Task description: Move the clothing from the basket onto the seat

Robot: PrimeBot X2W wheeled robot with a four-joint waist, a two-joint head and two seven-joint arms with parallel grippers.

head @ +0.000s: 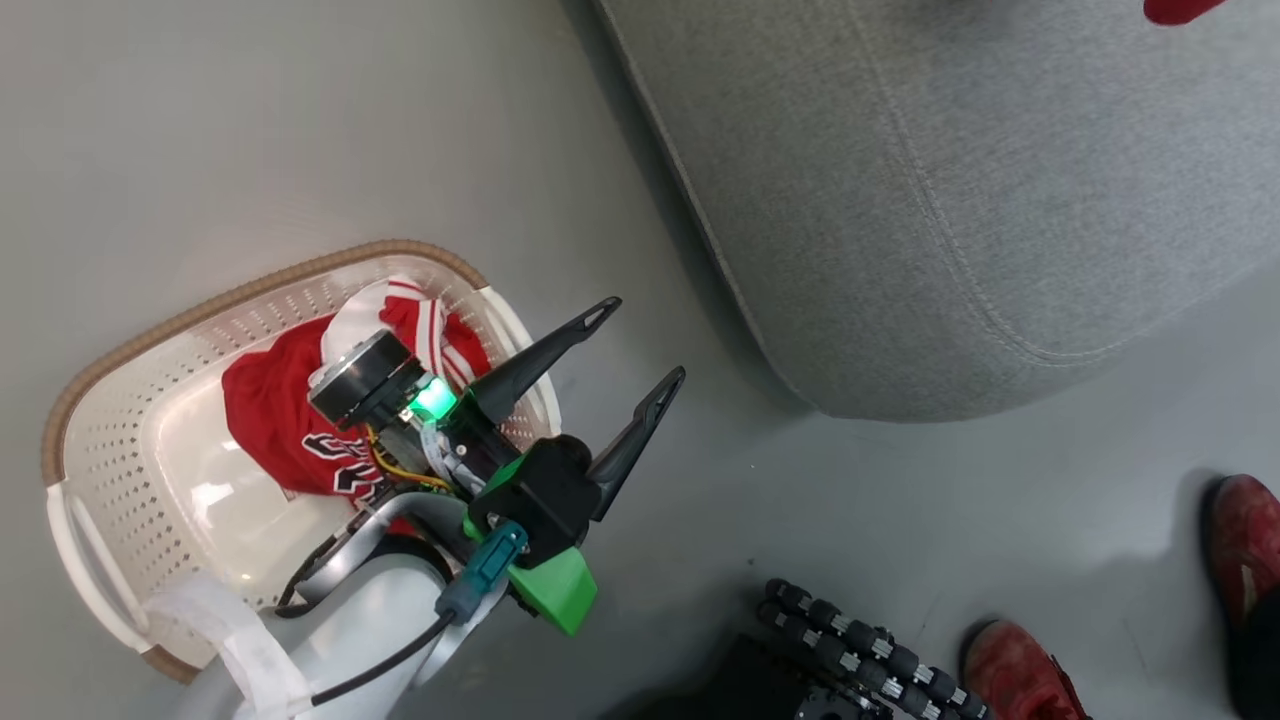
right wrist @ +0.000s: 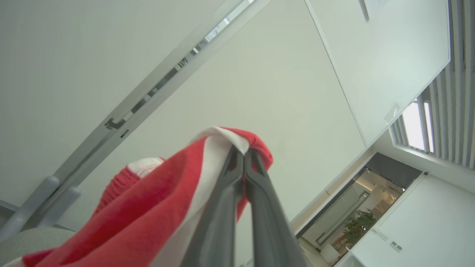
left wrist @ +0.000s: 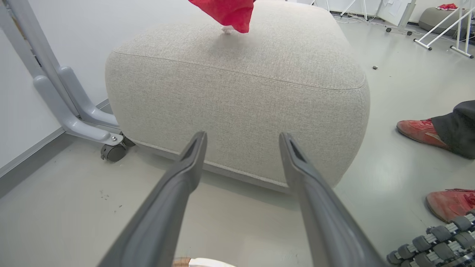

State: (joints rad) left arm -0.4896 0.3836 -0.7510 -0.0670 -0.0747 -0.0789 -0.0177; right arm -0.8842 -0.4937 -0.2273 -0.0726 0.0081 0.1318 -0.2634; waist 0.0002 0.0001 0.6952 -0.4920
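Observation:
A red jersey (head: 275, 410) with black-and-white lettering lies crumpled in the cream perforated basket (head: 130, 400) on the floor at the lower left. My left gripper (head: 640, 345) hangs open and empty just right of the basket, its fingers pointing at the grey seat (head: 950, 200). The left wrist view looks between the open left gripper (left wrist: 242, 138) at the seat's (left wrist: 241, 85) side. Another red garment (left wrist: 226, 13) dangles over the seat's top. My right gripper (right wrist: 243, 152) is shut on that red, white-striped garment (right wrist: 148, 215), which drapes down from its tips.
A person's red shoes (head: 1010, 670) (head: 1245, 560) stand on the floor at the lower right. My wheeled base (head: 860, 640) shows at the bottom. A grey stand on a caster (left wrist: 111, 150) is left of the seat. Bare floor separates basket and seat.

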